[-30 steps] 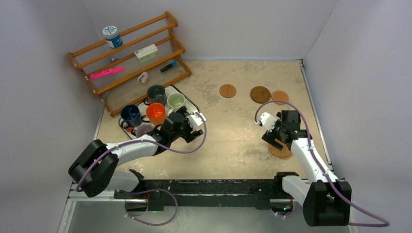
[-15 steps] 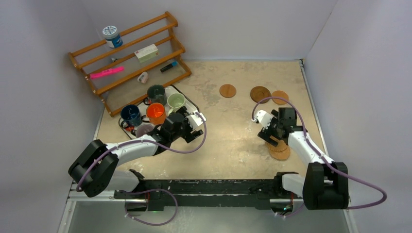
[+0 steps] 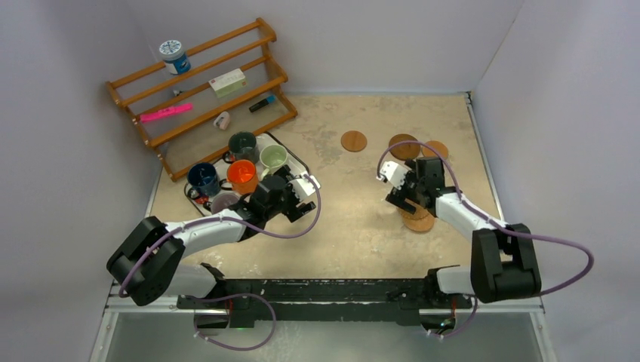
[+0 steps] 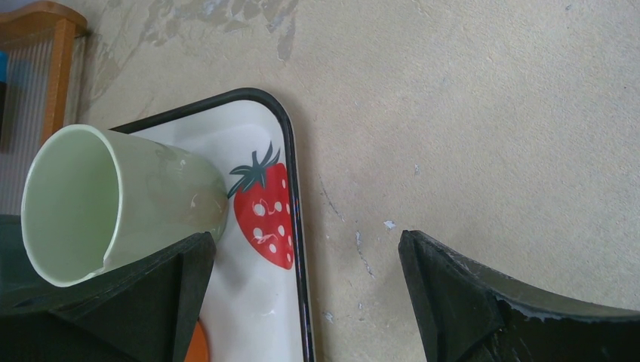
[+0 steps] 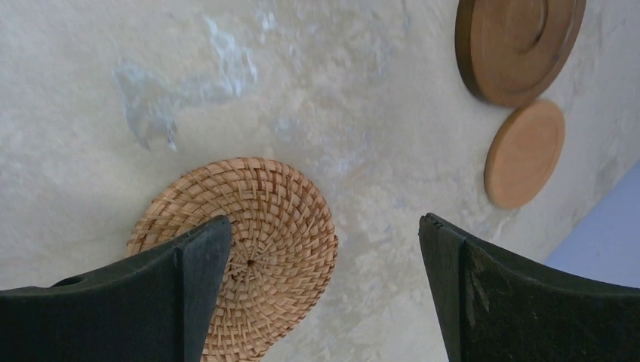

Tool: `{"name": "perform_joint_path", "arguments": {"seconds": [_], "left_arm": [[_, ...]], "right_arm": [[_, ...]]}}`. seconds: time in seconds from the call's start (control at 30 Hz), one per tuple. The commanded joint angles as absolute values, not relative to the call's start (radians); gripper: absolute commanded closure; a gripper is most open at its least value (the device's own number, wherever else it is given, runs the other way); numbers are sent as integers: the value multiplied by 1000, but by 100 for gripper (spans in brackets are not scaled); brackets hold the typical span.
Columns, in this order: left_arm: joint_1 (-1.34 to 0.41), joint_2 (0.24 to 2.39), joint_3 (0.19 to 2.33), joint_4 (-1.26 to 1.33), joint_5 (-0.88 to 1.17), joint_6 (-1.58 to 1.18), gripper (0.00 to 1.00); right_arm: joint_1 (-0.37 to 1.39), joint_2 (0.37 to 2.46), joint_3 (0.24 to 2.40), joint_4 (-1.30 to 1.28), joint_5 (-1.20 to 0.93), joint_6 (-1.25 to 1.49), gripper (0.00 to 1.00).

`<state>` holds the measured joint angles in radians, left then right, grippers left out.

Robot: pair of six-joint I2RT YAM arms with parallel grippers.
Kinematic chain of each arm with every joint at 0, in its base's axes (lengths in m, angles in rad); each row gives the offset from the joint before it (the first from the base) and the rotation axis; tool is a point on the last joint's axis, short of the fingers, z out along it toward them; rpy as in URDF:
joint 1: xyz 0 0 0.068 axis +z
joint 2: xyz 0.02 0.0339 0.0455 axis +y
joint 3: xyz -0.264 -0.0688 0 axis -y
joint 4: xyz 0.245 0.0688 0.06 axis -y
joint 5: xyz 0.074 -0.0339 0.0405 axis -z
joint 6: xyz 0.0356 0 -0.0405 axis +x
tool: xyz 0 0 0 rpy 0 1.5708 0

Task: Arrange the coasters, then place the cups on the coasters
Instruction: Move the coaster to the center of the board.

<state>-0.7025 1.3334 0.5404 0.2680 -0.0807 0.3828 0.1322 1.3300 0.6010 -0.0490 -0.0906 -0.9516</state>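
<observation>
Hovering over tray and coaster, both tools released, nothing gripped

Both arms reach out from the near edge over the beige surface (image 3: 355, 226).

Left tool (image 4: 306, 249): fingers spread wide and empty, over the near right corner of the strawberry-print tray (image 4: 289, 143). The gap between the fingers shows tray rim and bare surface. Pale green cup (image 4: 113, 196) stands on the tray just outside the left finger. Cannot tell if they touch.

Right tool (image 5: 324, 225): also spread wide and empty, low over the wicker coaster (image 5: 272, 219), which lies flat on the right half of the surface. In the wrist view one finger overlaps the coaster's edge and the other sits over bare surface. Cannot tell if the finger touches the coaster.

All cups are on the tray, left of centre:
- Purple-grey cup (image 3: 225, 201) is nearest, partly hidden by the left arm.
- Dark blue cup (image 3: 202, 177) and orange cup (image 3: 242, 175) sit side by side behind it.
- Dark grey-green cup (image 3: 243, 145) is in the far row, next to the pale green one.

Beyond the right tool there are three more coasters in a rough row:
- Small plain coaster (image 3: 353, 140) lies apart to the left.
- Dark ridged coaster (image 5: 521, 45) is next.
- Lighter plain coaster (image 5: 524, 154) lies just beside the ridged one.

Cups and coasters are well apart.

In the far left corner a wooden rack (image 3: 204, 90) stands against the wall. A blue-lidded jar (image 3: 173, 56) is on its top rail, with a white box (image 3: 228, 81) and a pink item (image 3: 166, 113) lower down.
</observation>
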Motion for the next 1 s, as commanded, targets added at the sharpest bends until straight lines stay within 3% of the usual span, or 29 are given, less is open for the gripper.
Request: {"name": "perform_joint_path", "arguments": {"seconds": [0.0, 0.23, 0.43, 0.6, 0.8, 0.97], "left_arm": [[-697, 1339, 565, 293, -64, 388, 0], [-697, 1353, 566, 295, -58, 394, 0], [-698, 1364, 570, 292, -55, 396, 0], [-702, 1353, 586, 277, -47, 397, 0], [-762, 1433, 693, 209, -44, 425, 0], [-893, 1631, 908, 140, -114, 390, 0]], "right_arm": [[199, 1460, 599, -165, -211, -869, 1], [315, 1532, 680, -223, -323, -871, 1], [346, 1384, 705, -262, -481, -873, 1], [345, 1258, 705, -310, -468, -862, 1], [282, 1152, 659, -334, -373, -859, 1], [116, 1066, 579, -340, -333, -944, 1]]}}
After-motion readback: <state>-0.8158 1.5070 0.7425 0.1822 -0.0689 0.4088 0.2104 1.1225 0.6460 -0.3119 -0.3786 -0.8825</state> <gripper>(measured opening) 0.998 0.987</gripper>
